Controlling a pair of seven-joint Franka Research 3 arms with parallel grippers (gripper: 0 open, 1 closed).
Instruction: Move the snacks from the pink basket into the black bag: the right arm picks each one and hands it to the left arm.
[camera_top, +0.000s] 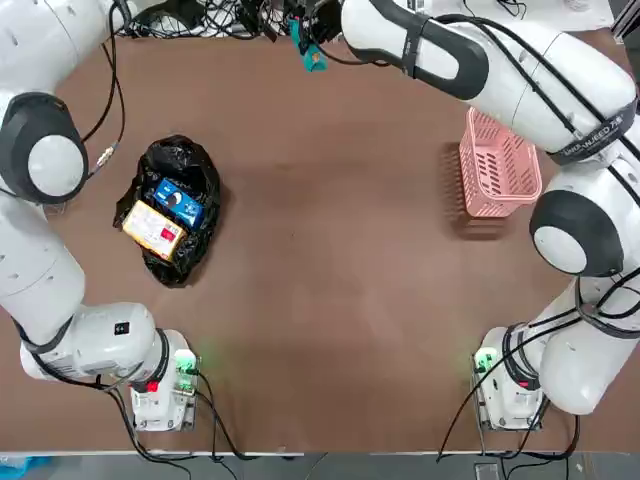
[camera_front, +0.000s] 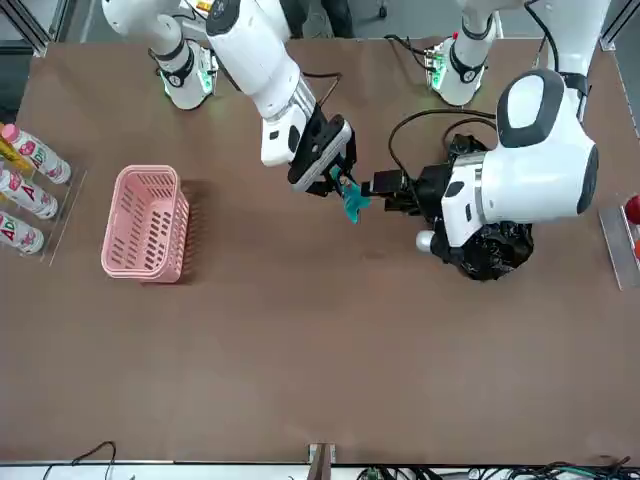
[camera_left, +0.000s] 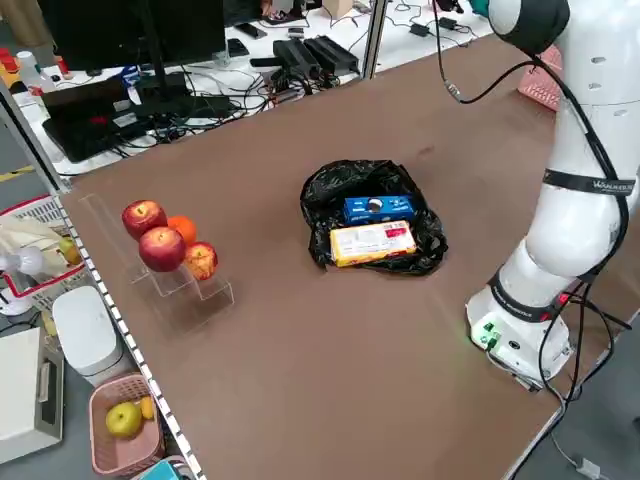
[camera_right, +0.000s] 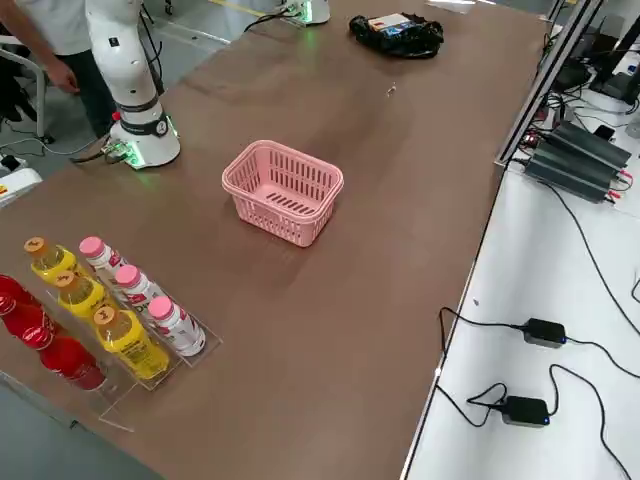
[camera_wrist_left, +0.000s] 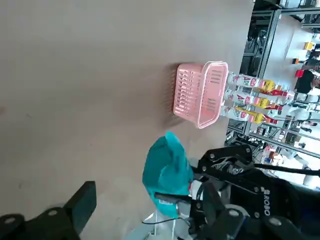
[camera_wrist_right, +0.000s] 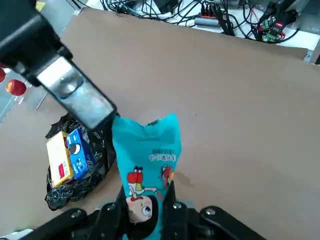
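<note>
From overhead, the black bag (camera_top: 170, 208) lies on the left half of the brown tabletop (camera_top: 330, 280), with the blue packet (camera_top: 177, 200) and the yellow-orange packet (camera_top: 153, 230) resting side by side in its open mouth. The pink basket (camera_top: 497, 166) stands well apart on the right half, partly under the right arm (camera_top: 500, 70). The teal packet (camera_top: 312, 55) shows at the far edge, between the two arms.

The front view shows both arms meeting above the middle of the tabletop. The right pincer (camera_front: 340, 183) is clamped on the teal packet, which hangs from it in the air. The left pincer (camera_front: 392, 192) reaches toward the packet from the other side; whether it is touching I cannot tell. White bottles with red lettering (camera_front: 25, 185) lie beside the basket.

In the left side view, the bag holds the blue and yellow-orange packets, and round fruits (camera_left: 165, 240) sit on a clear stand nearby.

The right side view shows the basket upright with nothing visible inside, and bottles (yellow, pink-capped, red) in a rack (camera_right: 100, 315) near it.

The left wrist view shows its own fingers (camera_wrist_left: 82, 202) standing wide apart, the teal packet in front of them.

The right wrist view shows the fingers (camera_wrist_right: 170, 197) pinching the packet's lower end, the bag beyond.
</note>
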